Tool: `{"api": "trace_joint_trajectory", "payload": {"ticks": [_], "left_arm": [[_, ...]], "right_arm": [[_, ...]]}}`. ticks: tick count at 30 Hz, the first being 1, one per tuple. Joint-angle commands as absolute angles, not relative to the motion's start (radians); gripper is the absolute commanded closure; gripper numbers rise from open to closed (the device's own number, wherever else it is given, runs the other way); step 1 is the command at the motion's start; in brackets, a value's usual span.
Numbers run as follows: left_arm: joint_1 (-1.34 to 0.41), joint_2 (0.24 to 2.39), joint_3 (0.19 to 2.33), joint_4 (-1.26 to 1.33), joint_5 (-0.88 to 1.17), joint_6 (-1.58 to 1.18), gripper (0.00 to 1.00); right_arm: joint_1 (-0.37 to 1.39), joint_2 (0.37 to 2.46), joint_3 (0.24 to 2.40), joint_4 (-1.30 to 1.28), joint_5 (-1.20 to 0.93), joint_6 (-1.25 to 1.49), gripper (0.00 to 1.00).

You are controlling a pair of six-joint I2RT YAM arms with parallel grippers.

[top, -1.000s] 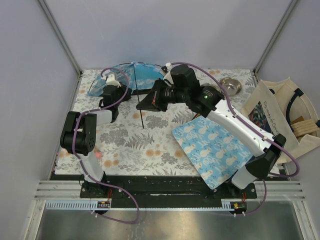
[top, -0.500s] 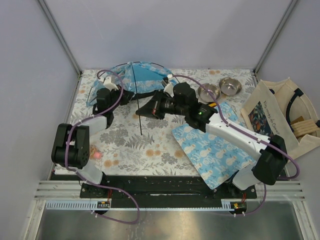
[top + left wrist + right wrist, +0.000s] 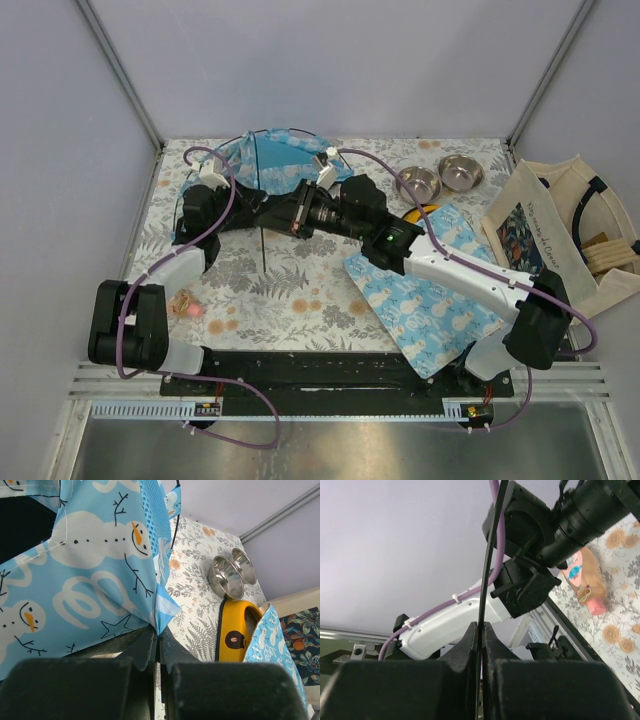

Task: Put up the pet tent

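The pet tent (image 3: pixel 280 155) lies part-raised at the back of the table, light-blue snowman fabric with a thin black pole arching over it. My left gripper (image 3: pixel 240 203) is shut on a lower corner of the tent fabric (image 3: pixel 100 565), pinched right at the fingertips (image 3: pixel 150 645). Just to its right, my right gripper (image 3: pixel 268 213) is shut on a black pole (image 3: pixel 490 555) that runs up between its jaws. The pole's free end (image 3: pixel 262 248) points toward the near side over the table.
A flat snowman-print mat (image 3: pixel 430 295) lies under the right arm. Two steel bowls (image 3: pixel 418 183) (image 3: pixel 460 171) and a yellow dish (image 3: pixel 235 630) sit at the back right. A tote bag (image 3: pixel 570 230) stands at the right edge. A pink packet (image 3: pixel 188 305) lies near the left arm.
The left gripper has moved up, carrying the tent corner with it. The tent is still at the back left, and the left arm's elbow has swung toward the near edge.
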State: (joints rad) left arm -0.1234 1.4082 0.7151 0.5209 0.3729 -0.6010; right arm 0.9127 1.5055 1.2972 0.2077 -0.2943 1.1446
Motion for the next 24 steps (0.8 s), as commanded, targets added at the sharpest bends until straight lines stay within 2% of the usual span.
{"api": "trace_joint_trajectory", "payload": {"ticks": [1,7,17,24], "left_arm": [[-0.166,1.350,0.690,0.445,0.592,-0.620,1.00],[-0.166,1.374,0.739,0.495,0.692,-0.614,1.00],[-0.221,1.445,0.942,0.612,0.905,-0.627,1.00],[-0.288,1.434,0.899,0.617,0.887,-0.634,1.00]], "right_arm": [[0.894,1.557,1.325,0.129,-0.005,1.028,1.00],[0.913,1.519,1.279,0.023,0.054,0.983,1.00],[0.940,1.378,1.220,-0.198,0.141,0.931,1.00],[0.942,1.298,1.189,-0.190,0.178,0.960,1.00]]}}
